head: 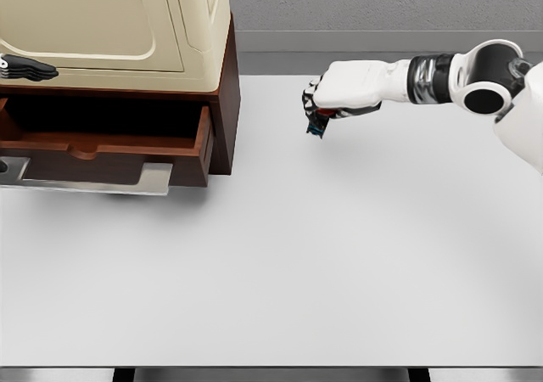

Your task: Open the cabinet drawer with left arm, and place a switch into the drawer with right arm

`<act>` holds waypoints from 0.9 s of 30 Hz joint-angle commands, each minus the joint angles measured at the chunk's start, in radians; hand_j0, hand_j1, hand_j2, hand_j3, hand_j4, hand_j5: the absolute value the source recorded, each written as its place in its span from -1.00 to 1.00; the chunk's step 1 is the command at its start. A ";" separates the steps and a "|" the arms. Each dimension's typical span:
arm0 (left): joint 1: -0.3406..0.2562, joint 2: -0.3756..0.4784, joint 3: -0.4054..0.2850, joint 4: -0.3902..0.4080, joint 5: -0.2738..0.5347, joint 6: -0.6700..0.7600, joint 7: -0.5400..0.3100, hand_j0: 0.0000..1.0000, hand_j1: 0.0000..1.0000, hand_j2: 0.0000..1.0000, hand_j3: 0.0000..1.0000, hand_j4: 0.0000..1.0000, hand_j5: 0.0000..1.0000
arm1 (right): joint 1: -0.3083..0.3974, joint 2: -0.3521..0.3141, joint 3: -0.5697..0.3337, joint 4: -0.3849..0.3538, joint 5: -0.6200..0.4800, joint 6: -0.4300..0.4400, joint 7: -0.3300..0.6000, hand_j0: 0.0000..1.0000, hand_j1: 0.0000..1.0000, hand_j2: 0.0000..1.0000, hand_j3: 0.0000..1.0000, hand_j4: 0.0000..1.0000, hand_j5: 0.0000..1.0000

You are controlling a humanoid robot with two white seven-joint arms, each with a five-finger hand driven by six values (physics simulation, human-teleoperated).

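a dark reddish-brown wooden cabinet [222, 102] stands at the upper left of the wide white bench [297, 263], and a cream-coloured moulded plastic appliance [127, 25] sits on top of it. the cabinet's brown wooden drawer [110, 148] is pulled out toward the camera, its inside in shadow, and a flat grey metal handle [93, 178] runs along its front edge, jutting past the drawer face. at the far left edge, against the cream appliance, a small black ridged piece [25, 68] shows; whether it belongs to the left arm cannot be told, and no left hand can be made out.

the white right arm [458, 81] comes in from the right edge, with a black-and-white jointed wrist, and reaches leftward above the far part of the bench. the right hand [327, 102] has its fingers [312, 106] curled down around a small dark switch [317, 127] with a bit of blue and red showing at its lower end. the switch hangs from the closed fingers, tilted, and appears to be lifted off the bench surface. hand and switch are well to the right of the cabinet and the open drawer, with bare white bench between them. a grey wall [382, 4] runs behind the bench.
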 commanded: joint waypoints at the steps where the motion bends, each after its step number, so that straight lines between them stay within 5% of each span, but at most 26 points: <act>1: 0.000 0.001 0.001 0.012 0.008 0.000 0.000 0.94 0.94 0.94 0.94 0.94 0.94 | 0.000 0.011 -0.001 -0.051 -0.007 0.004 -0.001 -0.27 -0.27 -0.27 -0.27 -0.27 -0.27; 6: 0.002 0.001 0.000 0.035 0.008 -0.006 0.000 0.94 0.94 0.94 0.94 0.94 0.94 | 0.000 0.009 -0.001 -0.152 -0.009 0.004 -0.001 -0.24 -0.24 -0.24 -0.24 -0.24 -0.24; 17: 0.003 -0.008 -0.008 0.032 0.008 -0.008 0.000 0.94 0.94 0.94 0.94 0.94 0.94 | -0.017 0.022 0.016 -0.173 -0.030 0.004 -0.001 -0.23 -0.23 -0.23 -0.23 -0.23 -0.23; 27: 0.003 -0.010 -0.009 0.032 0.001 -0.008 0.000 0.94 0.94 0.94 0.94 0.94 0.94 | -0.046 0.015 0.037 -0.304 -0.053 0.004 -0.001 -0.23 -0.23 -0.23 -0.23 -0.23 -0.23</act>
